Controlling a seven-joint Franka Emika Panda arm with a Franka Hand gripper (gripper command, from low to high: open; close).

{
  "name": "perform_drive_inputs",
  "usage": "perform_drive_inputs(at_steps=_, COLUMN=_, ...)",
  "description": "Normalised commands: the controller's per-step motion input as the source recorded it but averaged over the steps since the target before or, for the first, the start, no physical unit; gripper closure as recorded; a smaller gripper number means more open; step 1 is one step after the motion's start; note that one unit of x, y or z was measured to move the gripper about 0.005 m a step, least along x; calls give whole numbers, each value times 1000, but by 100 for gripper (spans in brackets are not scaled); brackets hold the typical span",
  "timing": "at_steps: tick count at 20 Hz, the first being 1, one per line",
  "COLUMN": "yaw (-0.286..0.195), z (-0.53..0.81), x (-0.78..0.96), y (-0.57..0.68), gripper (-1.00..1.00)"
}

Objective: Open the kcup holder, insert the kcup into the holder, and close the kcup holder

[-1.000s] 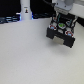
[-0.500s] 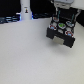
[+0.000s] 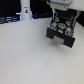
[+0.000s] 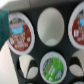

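Since 1 s ago the arm has dropped lower over the open kcup holder [image 3: 61,31]. The kcup [image 4: 53,66] now sits in a slot, beside 2 red-lidded pods [image 4: 19,31]. Finger state: cannot tell. Closing the drawer likely remains.

The kcup holder [image 3: 61,34], a black boxy unit, stands on the white surface toward the exterior view's right, its drawer pulled open. Seen from the wrist view, the drawer [image 4: 45,50] is a black tray of round wells; some are vacant and pale inside, while two hold pods with red-and-white tops. The kcup [image 4: 53,66], a small round pod with a green top and whitish rim, sits upright in one well, its lid facing up; in the exterior view it appears as a green spot [image 3: 60,24].
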Motion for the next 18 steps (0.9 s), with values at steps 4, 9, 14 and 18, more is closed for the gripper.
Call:
perform_drive_inputs(at_steps=4, yaw=8, z=-47, x=742, y=-179, gripper=-100)
perform_drive_inputs(at_steps=9, yaw=50, z=-172, x=453, y=-22, gripper=-100)
perform_drive_inputs(at_steps=14, yaw=153, z=-268, x=4, y=158, gripper=-100)
perform_drive_inputs(at_steps=18, yaw=224, z=-314, x=-248, y=218, gripper=-100)
